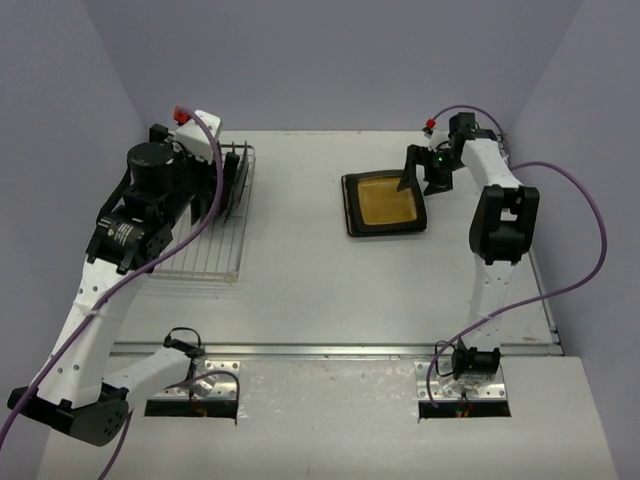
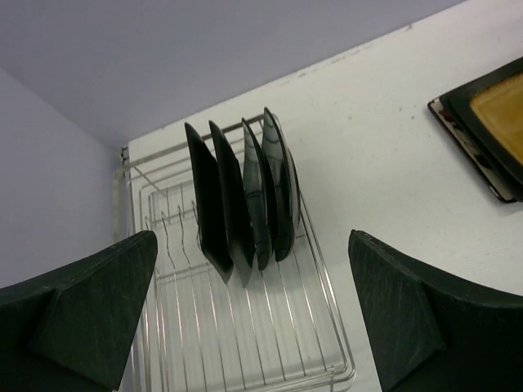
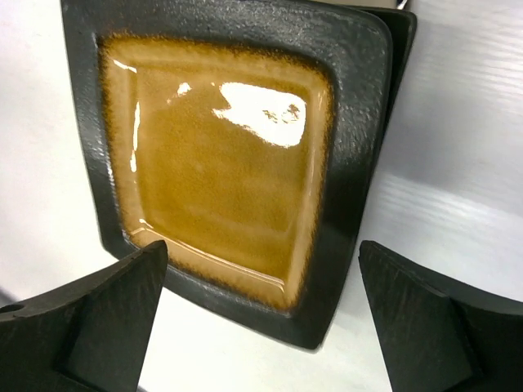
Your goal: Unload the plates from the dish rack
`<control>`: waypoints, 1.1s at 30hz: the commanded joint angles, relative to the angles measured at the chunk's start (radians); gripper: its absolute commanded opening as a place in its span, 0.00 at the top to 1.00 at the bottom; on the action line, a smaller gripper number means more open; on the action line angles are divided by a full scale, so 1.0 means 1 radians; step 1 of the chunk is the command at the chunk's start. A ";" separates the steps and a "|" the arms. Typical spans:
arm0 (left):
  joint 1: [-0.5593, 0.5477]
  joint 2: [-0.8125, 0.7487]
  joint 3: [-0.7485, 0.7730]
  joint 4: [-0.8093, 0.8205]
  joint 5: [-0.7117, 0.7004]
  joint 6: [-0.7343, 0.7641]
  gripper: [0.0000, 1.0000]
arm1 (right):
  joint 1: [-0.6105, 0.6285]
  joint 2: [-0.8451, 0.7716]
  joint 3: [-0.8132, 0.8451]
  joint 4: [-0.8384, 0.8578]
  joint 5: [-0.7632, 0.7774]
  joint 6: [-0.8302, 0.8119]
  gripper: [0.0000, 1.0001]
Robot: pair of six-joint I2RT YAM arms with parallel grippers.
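While the left gripper (image 2: 252, 238) hangs spread wide above the dish rack (image 2: 245, 335), four dark plates (image 2: 241, 196) stand on edge side by side at the rack's far end. The wire rack sits at the far left of the white table (image 1: 300, 280). At the far right, the right gripper (image 3: 263, 245), jaws wide apart and empty, hovers over a square plate (image 3: 221, 163) with a dark rim and amber centre, lying flat on another dark plate (image 3: 400, 37).

A: Entry, arms?
B: Two: left arm (image 1: 82, 318) and right arm (image 1: 487, 290), white links, black joint housings
A: Fittings?
B: Trailing purple cables (image 1: 605, 245), red connector tips (image 1: 183, 112), matte black wedge-shaped fingers (image 2: 90, 318), finely textured
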 commanded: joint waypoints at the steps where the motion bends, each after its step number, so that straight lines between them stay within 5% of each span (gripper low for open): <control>1: 0.009 0.078 0.122 -0.119 -0.088 -0.149 0.00 | 0.048 -0.152 -0.009 0.038 0.255 -0.042 0.01; 5: 0.203 0.251 0.267 -0.217 0.098 -0.224 0.04 | 0.060 -0.202 0.002 0.007 0.316 -0.028 0.01; 10: 0.391 0.491 0.480 -0.341 0.294 -0.210 0.34 | 0.060 -0.336 -0.063 0.015 0.256 -0.017 0.01; 18: 0.423 0.797 0.731 -0.445 0.312 -0.149 0.52 | 0.060 -0.526 -0.258 0.052 0.182 -0.007 0.01; 33: 0.440 0.987 0.670 -0.411 0.327 -0.121 0.65 | 0.060 -0.604 -0.368 0.055 0.142 -0.016 0.01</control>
